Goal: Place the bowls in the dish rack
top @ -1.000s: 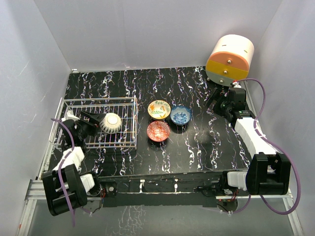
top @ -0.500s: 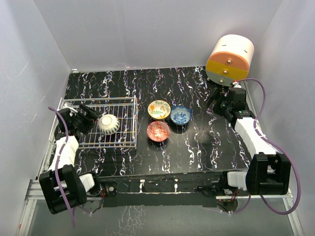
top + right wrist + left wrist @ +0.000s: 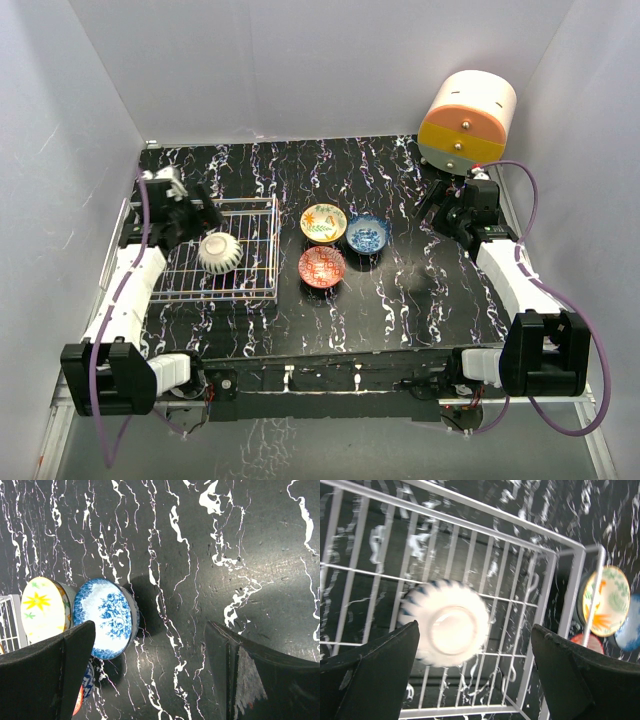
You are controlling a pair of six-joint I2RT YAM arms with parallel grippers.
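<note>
- Over the last second the left gripper [image 3: 200, 215] has let go of the ribbed bowl [image 3: 447, 630] and lifted back toward the far left corner of the rack [image 3: 274, 240].
- Its jaws stand wide with nothing between them. The ribbed bowl lies below, upside down on the rack floor.
- The right gripper [image 3: 150, 625] is also spread and empty, well apart from the bowls.
- The yellow bowl [image 3: 323, 221], blue bowl [image 3: 368, 234] and red bowl [image 3: 322, 266] sit clustered on the table [image 3: 420, 290], just right of the rack.
- They look like glazed ceramic: stiff, probably slick, and likely to chip if knocked.
- The rim seems the best hold, one finger inside and one outside, on the side away from the neighbouring bowls.
- The red bowl looks the freest to take.
</note>
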